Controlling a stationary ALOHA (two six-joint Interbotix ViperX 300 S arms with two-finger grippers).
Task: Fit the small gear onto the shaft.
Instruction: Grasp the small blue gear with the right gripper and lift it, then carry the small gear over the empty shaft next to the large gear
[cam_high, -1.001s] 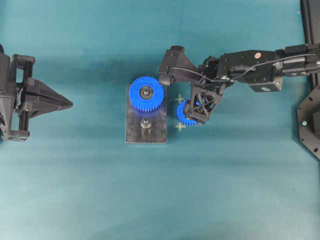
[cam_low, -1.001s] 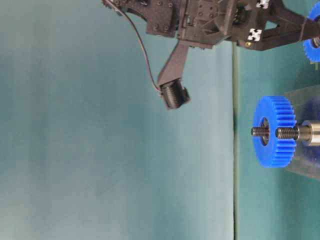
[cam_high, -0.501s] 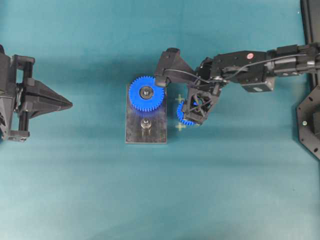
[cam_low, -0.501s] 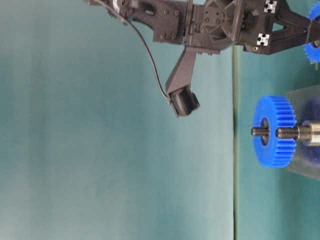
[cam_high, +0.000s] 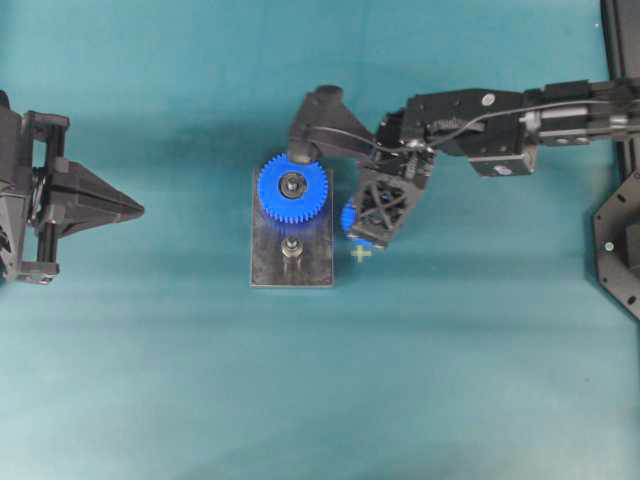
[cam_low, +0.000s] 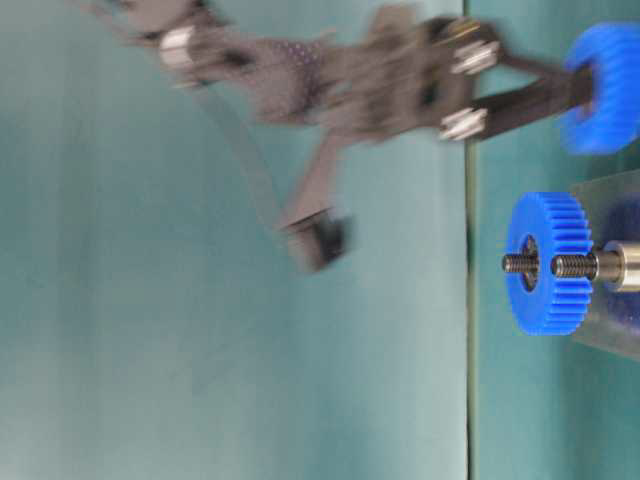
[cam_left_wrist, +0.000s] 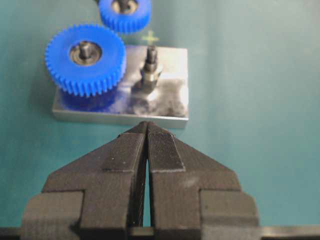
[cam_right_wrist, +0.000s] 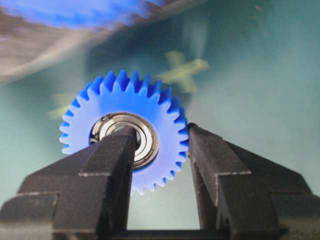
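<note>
- While the shaft (cam_high: 292, 247) stands bare on the grey plate (cam_high: 268, 270) in the overhead view, the fit itself is not done; the small gear (cam_high: 349, 217) is just right of the plate, mostly hidden under the right gripper (cam_high: 372, 235). The large gear (cam_high: 292, 187) sits on its own pin on the plate. The left gripper (cam_high: 137, 209) is parked well apart at the left edge, jaws together.
- Table-level view: right arm is motion-blurred; the small gear (cam_low: 603, 88) shows at the finger ends, at the frame's upper right. Whether it is clear of the table cannot be told here.
- Left wrist view: left gripper (cam_left_wrist: 147, 131) clenched on nothing, pads touching. Shaft (cam_left_wrist: 151, 65) empty, nothing threaded on it; small gear (cam_left_wrist: 125, 12) beyond the plate's far edge.
- Right wrist view: right gripper (cam_right_wrist: 159, 137) grasps the small gear (cam_right_wrist: 122, 101), one finger (cam_right_wrist: 112, 165) through the bearing bore, the other outside the teeth on the rim.
- Judgement: pick is made; carry over, alignment of bore to shaft and seating all remain.
</note>
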